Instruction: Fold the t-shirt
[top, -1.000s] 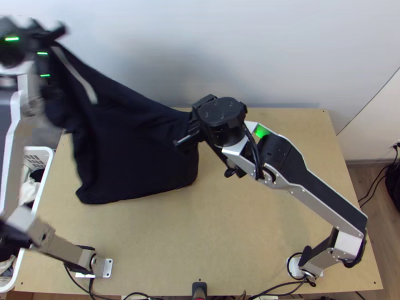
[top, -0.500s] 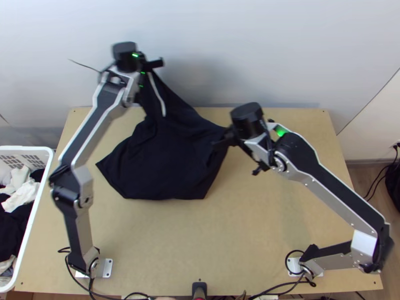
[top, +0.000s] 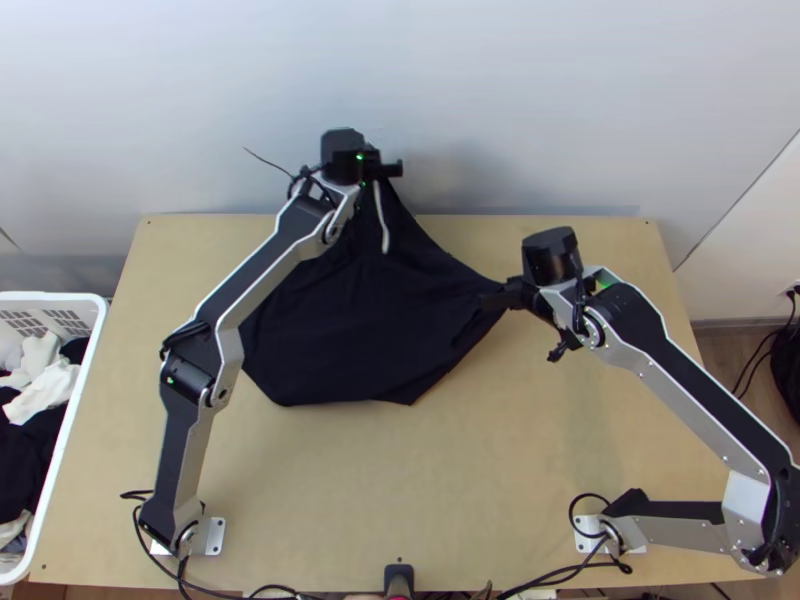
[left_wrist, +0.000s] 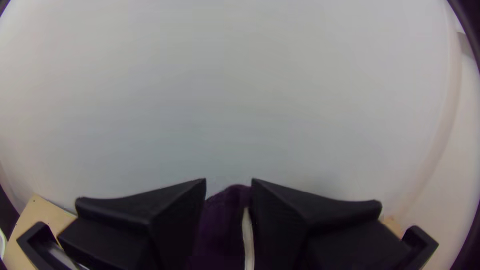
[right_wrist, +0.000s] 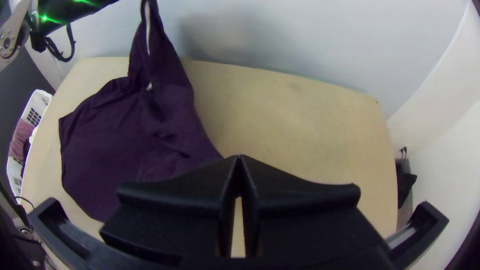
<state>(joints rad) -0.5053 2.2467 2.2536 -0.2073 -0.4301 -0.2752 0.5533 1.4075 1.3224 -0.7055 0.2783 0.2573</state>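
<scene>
The left gripper (top: 388, 172) is clamped on a bunched part of the dark t-shirt (top: 340, 335), holding it raised by the middle of the table's (top: 480, 480) far edge. The right gripper (top: 492, 300) is closed on another part, drawn out toward the table's right edge. From these two grips the cloth slopes down, its lower part loosely spread, with creases, over the table's far half, left of the right gripper. A pale strip (top: 382, 220) runs down from the left grip. Beside the table's left edge stands a white basket (top: 98, 312) of clothes (top: 40, 375).
</scene>
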